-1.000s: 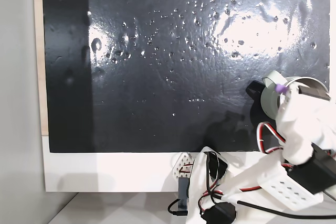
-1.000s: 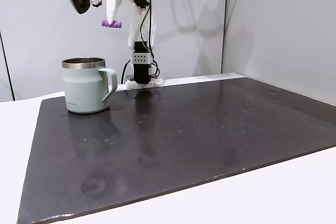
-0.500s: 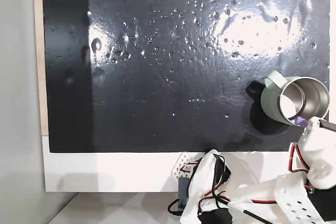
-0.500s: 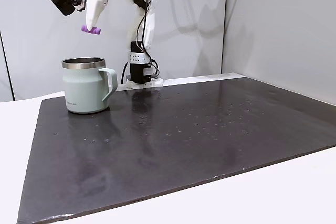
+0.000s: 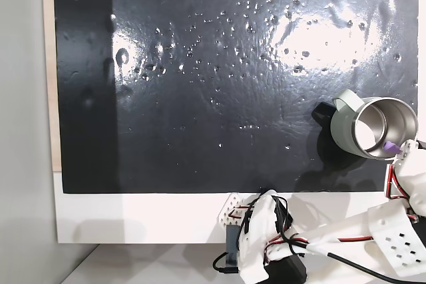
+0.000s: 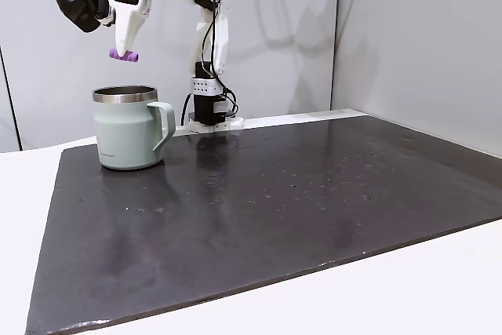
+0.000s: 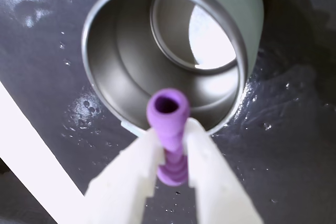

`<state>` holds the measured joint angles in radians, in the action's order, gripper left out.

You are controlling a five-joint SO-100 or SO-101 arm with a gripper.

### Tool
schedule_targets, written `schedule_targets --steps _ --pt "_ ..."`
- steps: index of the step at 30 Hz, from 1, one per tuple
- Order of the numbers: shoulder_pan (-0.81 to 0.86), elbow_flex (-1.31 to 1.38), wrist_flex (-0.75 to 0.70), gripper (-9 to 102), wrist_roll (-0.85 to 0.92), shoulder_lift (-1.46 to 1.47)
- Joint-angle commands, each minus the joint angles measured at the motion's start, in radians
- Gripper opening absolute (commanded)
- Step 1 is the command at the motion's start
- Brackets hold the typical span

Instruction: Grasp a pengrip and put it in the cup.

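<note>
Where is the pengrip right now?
The pengrip is pinched in the gripper, in the air above the cup at the mat's left end in this fixed view.

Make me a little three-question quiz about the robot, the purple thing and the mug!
1. True or false: the pengrip already lies at the bottom of the mug.
2. Pick one. In the side fixed view, the pengrip is: A) on the dark mat, B) in the air above the mug's rim, C) hooked on the mug's handle.
3. Fill the gap: the gripper has its jaws ____ on the pengrip.

Key:
1. False. It is pinched in the jaws, up in the air.
2. B
3. shut
</note>
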<state>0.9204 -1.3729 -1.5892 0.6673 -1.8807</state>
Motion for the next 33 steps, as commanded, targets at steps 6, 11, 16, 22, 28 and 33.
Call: schedule_targets --steps 6,11,16,22,28,33 --pt "-0.012 0.132 -0.031 31 -0.011 0.026" --pt "-0.017 0.160 -0.055 41 -0.012 0.037" --pt "-0.021 0.193 -0.091 40 -0.012 0.071" --pt "-0.026 0.192 -0.092 39 -0.012 0.063" --pt "-0.031 0.183 -0.094 38 -0.012 0.052" --pt "-0.038 0.158 -0.094 38 -0.014 0.038"
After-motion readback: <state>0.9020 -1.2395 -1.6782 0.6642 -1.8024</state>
